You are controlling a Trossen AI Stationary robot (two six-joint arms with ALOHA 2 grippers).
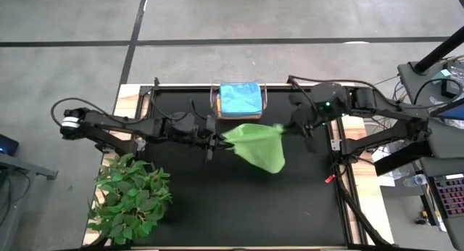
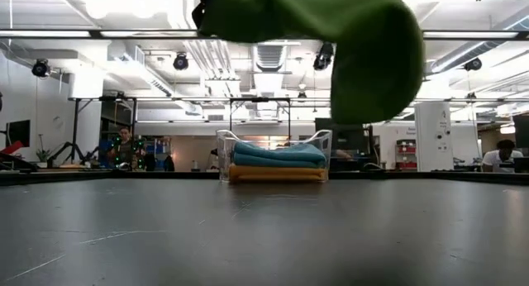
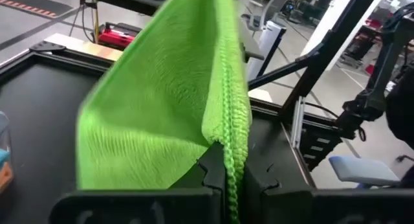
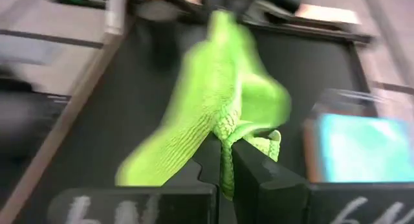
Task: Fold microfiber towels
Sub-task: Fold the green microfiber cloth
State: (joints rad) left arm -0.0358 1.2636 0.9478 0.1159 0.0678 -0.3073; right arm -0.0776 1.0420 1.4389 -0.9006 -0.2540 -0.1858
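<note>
Lime green towel held up between both grippers above the table

The black table carries a clear bin at its far edge, holding a folded stack with the light blue towel on top, teal and yellow-orange beneath; a leafy plant sits at the near left corner. The lime green towel hangs mid-air in front of the bin, the left gripper clamped tight on one edge and the right gripper clamped tight on the opposite corner
</note>
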